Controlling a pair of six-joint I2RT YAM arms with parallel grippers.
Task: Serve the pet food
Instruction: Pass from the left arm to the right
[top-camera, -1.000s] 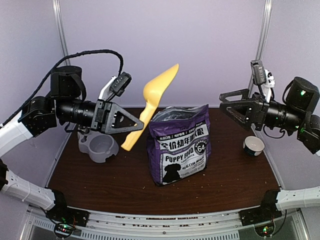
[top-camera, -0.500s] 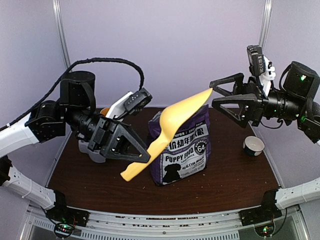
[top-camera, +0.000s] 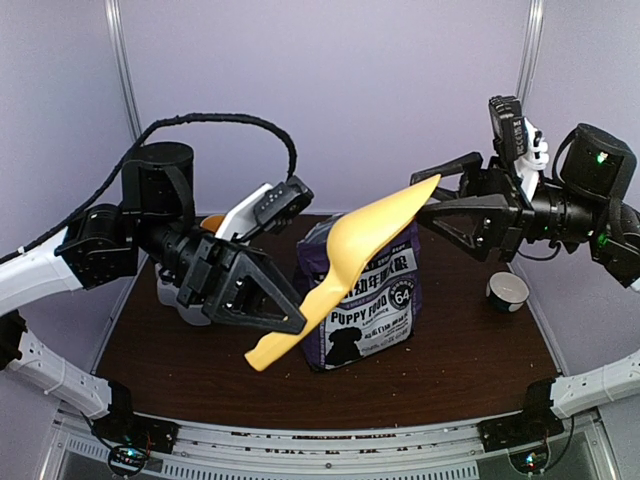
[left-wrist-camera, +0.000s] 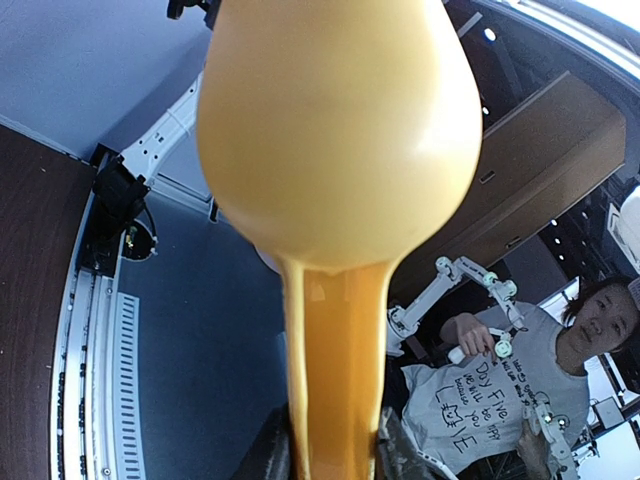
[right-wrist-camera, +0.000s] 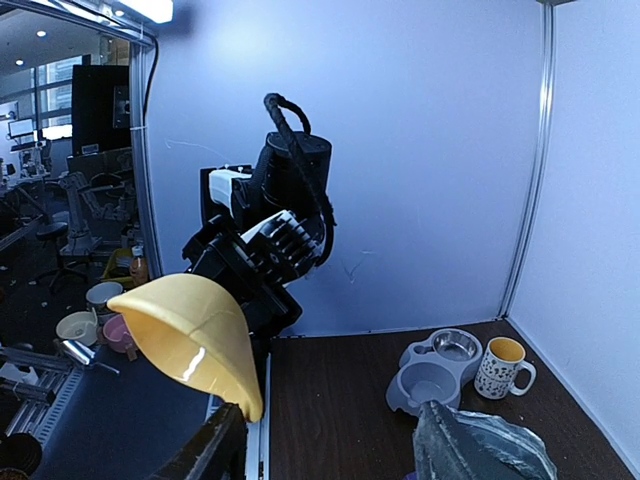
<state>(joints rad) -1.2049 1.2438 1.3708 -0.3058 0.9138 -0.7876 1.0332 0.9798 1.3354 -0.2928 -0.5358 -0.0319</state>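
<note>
Scoop held aloft over the bag, left arm nearer.
I read the left gripper (top-camera: 298, 312) clamped on the handle of the yellow scoop (top-camera: 365, 235), long axis climbing rightward above the upright pet food bag (top-camera: 370, 300). The right gripper (top-camera: 432, 192) gapes wide and empty at the scoop's tip. Kibble possibly inside, unseen.

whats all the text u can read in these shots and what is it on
"PUPPY FOOD": front of the bag.
"64": round badge on the bag, right of that.
Chinese characters above "PUPPY FOOD": partly hidden by the scoop, too small to read for sure.
"Day Five": white T-shirt of a person in the left wrist view; the lines under it can be read in part, such as "we will be happy".
Nothing readable in the right wrist view.
</note>
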